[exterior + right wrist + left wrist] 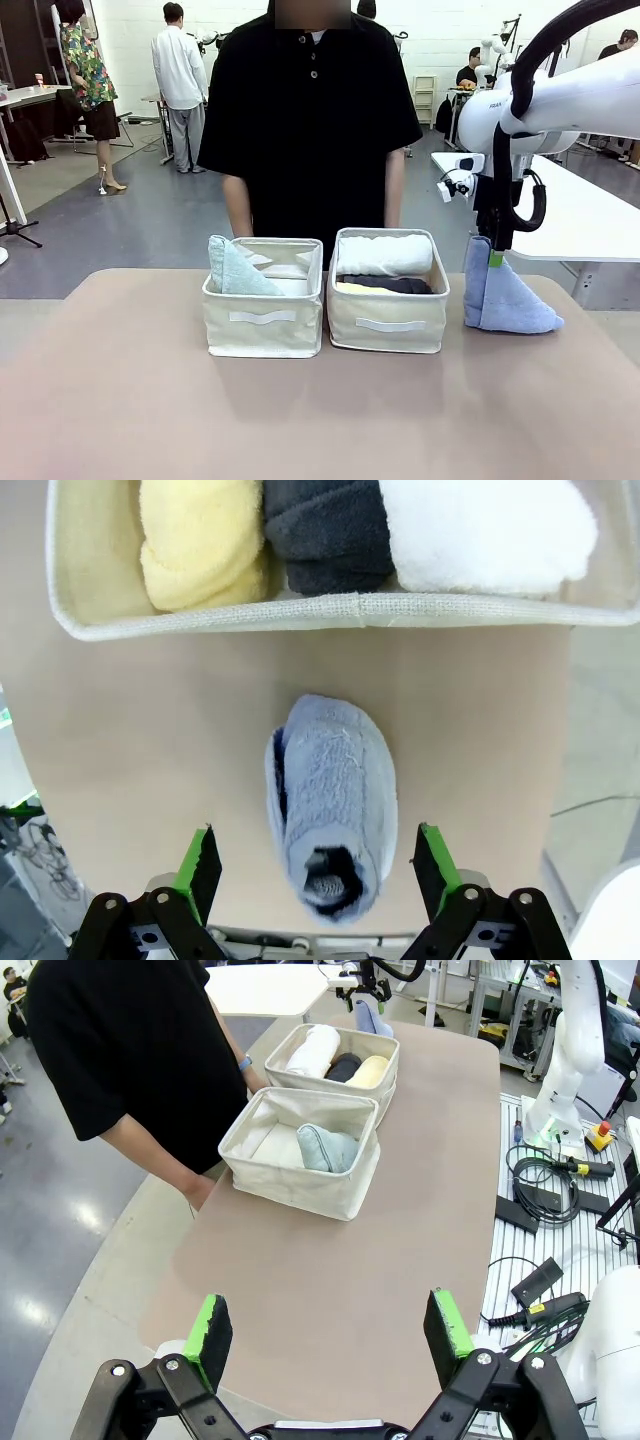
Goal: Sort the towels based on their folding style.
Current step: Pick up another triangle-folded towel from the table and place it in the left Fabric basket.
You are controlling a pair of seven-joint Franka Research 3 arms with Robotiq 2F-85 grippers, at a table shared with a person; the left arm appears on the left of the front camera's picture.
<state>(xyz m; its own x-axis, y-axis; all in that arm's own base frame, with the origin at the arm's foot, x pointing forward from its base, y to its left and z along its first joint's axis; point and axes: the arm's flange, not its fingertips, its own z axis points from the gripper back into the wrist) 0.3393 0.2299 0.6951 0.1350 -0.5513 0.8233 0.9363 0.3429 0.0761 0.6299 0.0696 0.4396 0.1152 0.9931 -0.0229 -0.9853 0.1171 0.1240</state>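
right gripper [315, 845] as i viewed it from the remote station, fingers spread wide and straddling the periwinkle folded towel [330, 810], gripping nothing. the towel lay on the table [320, 420] just beside the right bin [388, 335], at its 3 o'clock in the front view. left gripper [335, 1335] likewise stood spread and empty above bare tabletop, with both bins toward its 12 o'clock. hazards, as i judged them: the towel was a loose fold with one corner standing up, so a pinch that caught only the upper layer could have pulled it open and spoiled the fold that the sorting depends on; a descent too shallow could have closed on air. the matching mint folded towel [235, 270] sat in the left bin [263, 340], at 9 o'clock of the right bin. the carry would therefore have had to pass over the rolls, where a low path could have snagged a fabric rim, or a weak hold could have dropped the towel among them. the person [310, 120] stood close at the bins' 12 o'clock, arms hanging near the far rims, which i judged a collision risk. count: two bins; two folded towels, one binned and one loose; three rolled towels that i could see in the right bin, namely the white roll [385, 255], the dark grey roll [395, 285] and the yellow roll [200, 540]; two grippers; one person at the table.
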